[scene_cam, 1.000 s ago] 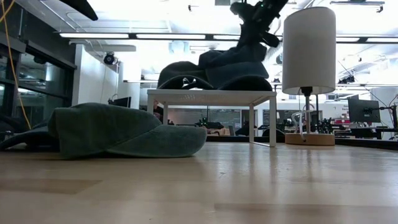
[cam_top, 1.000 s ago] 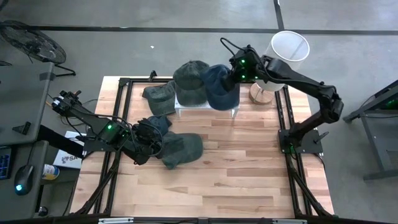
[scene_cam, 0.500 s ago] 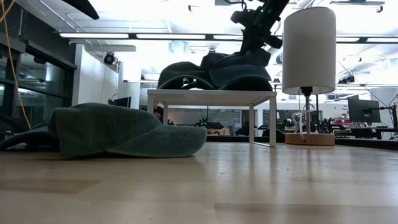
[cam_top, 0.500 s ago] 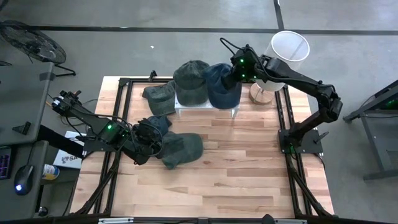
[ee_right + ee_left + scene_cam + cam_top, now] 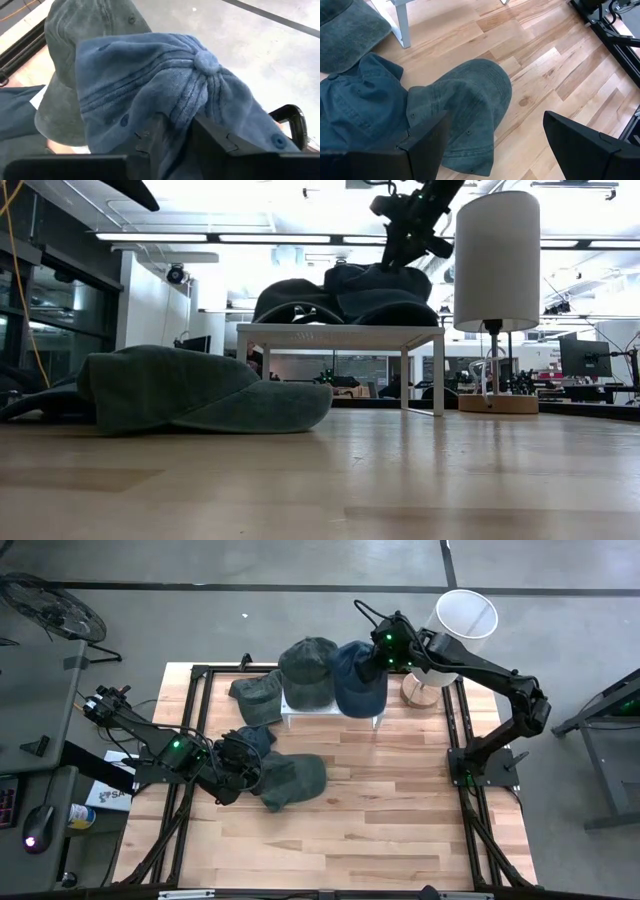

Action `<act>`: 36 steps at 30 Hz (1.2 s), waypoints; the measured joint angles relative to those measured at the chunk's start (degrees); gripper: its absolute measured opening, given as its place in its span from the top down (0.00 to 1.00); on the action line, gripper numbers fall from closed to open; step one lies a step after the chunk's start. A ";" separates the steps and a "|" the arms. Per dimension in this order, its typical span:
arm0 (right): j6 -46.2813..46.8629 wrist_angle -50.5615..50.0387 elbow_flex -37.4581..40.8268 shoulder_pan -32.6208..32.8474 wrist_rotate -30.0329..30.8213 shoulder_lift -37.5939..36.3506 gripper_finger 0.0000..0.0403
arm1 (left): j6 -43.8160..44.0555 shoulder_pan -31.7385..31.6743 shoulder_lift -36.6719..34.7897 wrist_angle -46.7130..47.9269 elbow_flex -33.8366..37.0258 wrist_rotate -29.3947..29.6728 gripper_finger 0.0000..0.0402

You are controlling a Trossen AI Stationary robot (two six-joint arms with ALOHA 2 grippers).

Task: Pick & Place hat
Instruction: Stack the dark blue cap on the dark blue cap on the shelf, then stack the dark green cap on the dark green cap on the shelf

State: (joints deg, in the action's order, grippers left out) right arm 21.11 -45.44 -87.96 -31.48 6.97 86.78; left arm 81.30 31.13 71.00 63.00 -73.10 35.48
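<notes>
Now my right hand (image 5: 381,658) has set the blue hat (image 5: 358,680) on the stand (image 5: 330,717), fingers loosening; left hand (image 5: 243,762) waits open.

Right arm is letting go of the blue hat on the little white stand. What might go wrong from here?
1. The blue hat overlaps the green hat and hangs over the white stand edge; it may slide off.
2. The right gripper fingers look barely parted, with fabric between them; lifting now might drag the hat up.
3. The lamp stands close beside that arm; a wide retreat may knock it.
The left gripper, open, hovers over another hat on the table.
</notes>
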 joint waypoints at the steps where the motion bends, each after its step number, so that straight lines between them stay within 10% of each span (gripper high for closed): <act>1: 0.50 0.26 0.00 0.00 -0.01 0.00 0.74 | 0.00 0.00 0.00 0.00 0.00 0.00 0.21; 24: -0.84 8.66 -5.13 0.00 0.09 -0.11 0.60 | 0.02 0.00 0.00 0.02 0.00 -0.09 0.21; 36: -3.07 8.85 -12.72 3.94 -15.67 -0.11 0.60 | 0.01 0.00 0.01 0.07 0.00 -0.13 0.21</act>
State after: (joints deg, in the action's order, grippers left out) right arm 18.04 -36.59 -100.68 -27.55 -8.70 86.67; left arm 81.31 31.14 71.01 63.07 -73.10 35.35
